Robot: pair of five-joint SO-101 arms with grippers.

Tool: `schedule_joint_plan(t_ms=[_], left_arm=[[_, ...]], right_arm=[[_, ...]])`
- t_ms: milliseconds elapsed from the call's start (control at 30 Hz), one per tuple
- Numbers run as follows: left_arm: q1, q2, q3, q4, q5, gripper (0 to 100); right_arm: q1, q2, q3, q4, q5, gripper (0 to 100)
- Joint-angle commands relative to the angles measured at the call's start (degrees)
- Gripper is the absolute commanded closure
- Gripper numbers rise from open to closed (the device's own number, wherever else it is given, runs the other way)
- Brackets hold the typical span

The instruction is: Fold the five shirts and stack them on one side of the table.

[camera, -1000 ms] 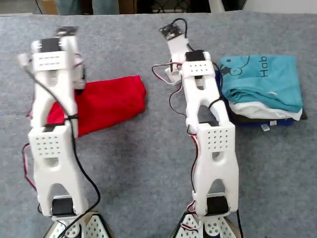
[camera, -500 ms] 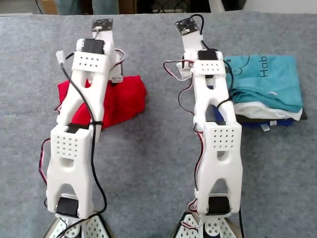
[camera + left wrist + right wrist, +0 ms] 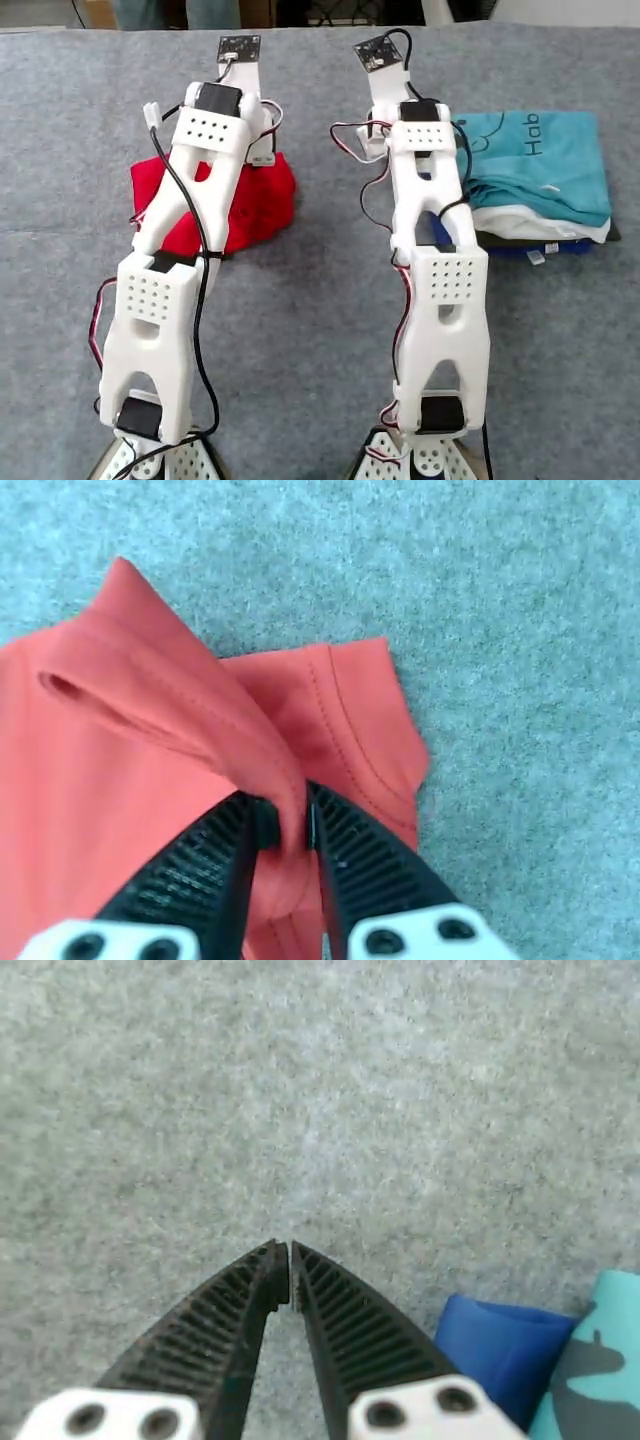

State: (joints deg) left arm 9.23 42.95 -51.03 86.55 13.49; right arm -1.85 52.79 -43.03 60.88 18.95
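- Now, left gripper [image 3: 285, 815]: fingers clamped together on a raised ridge of the red shirt [image 3: 120, 740], with cloth pinched between the ribbed pads.
- Holds that ridge up off the rest of the cloth; a stitched hem and one corner lie flat on the grey table [image 3: 520, 600] just beyond the tips.
- In the high view, red shirt bunched in a loose heap on the left half of the table, partly under the left arm [image 3: 165, 290].
- Right gripper [image 3: 289, 1260]: fingers closed tip to tip, nothing between them, over bare table.
- Just beside the right gripper, a corner of the blue shirt [image 3: 500, 1350], and next to that an edge of the teal shirt [image 3: 600, 1360].
- On the right side of the table, a stack [image 3: 530, 200] of folded shirts: teal shirt on top, white shirt [image 3: 545, 222] under it, blue shirt at the bottom.
- Right arm [image 3: 440, 270] stretched forward along the stack's near-centre edge, covering part of it; cannot tell whether touching.
- Red shirt well apart from the stack, with the right arm between the two.
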Motion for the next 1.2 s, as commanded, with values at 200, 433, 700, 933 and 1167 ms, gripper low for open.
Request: schedule_joint_plan(t_ms=[200, 433, 700, 933, 1167], left_arm=[[-0.22, -3.87, -0.75, -0.88, 4.31, 88], [-5.23, -5.54, -4.88, 0.70, 16.18, 65], [-23.78, -5.10, -18.15, 7.65, 10.64, 80], [-29.58, 7.03, -16.57, 4.40, 5.71, 93], [-25.80, 15.82, -16.57, 3.25, 6.07, 93]], right_arm=[[0.79, -0.66, -3.30, -0.53, -0.26, 98.4], [0.53, -0.84, -3.30, -0.35, -0.35, 98.4], [-4.22, -6.20, -13.05, 15.74, -0.18, 98.4], [-18.64, -8.13, -26.86, 36.84, 0.18, 98.4], [-27.16, -9.36, -23.69, 40.35, 3.34, 98.4]])
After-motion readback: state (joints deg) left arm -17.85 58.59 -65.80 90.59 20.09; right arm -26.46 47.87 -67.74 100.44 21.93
